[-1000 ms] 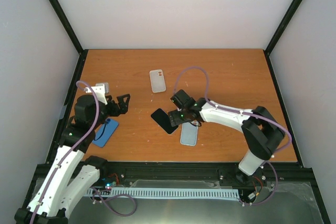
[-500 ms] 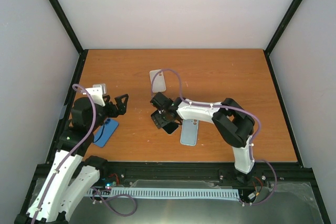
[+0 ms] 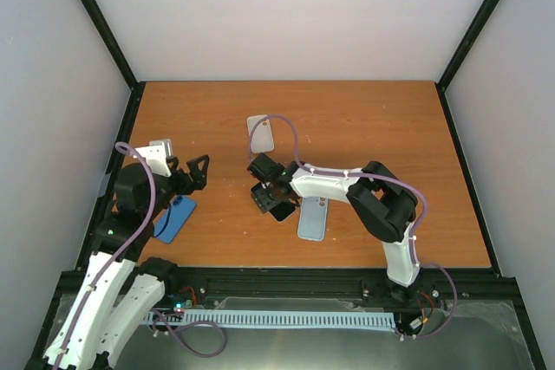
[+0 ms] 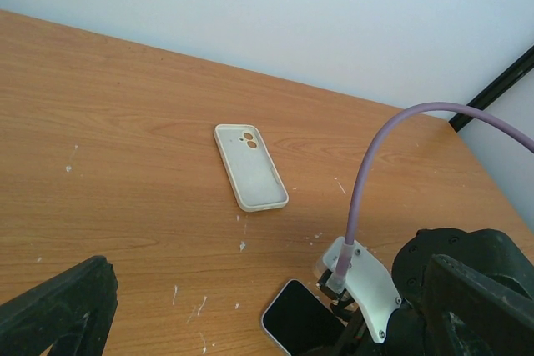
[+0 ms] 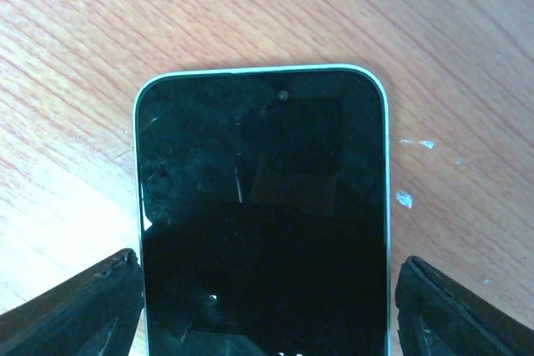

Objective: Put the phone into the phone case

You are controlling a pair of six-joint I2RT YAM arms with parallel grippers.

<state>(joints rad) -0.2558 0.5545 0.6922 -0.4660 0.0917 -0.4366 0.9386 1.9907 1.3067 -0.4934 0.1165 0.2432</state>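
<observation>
Two arms in shot, but only your right one is at the phone atm. Your right gripper (image 3: 269,199) sits low over the phone (image 5: 263,206), with fingers (image 5: 92,306) spread wide along both long edges. It's not clamped, and a thin sliver of wood shows by one finger. The phone lies flat on the table (image 3: 390,127), screen up, approx mid-table. The phone case (image 3: 312,219) lies just beside it on the right, w/ the arm's white link over its far end. Your left gripper (image 3: 199,168) hangs open & empty, well off to the left near a blue phone (image 3: 176,219). The white case (image 4: 249,166) sits further back.
</observation>
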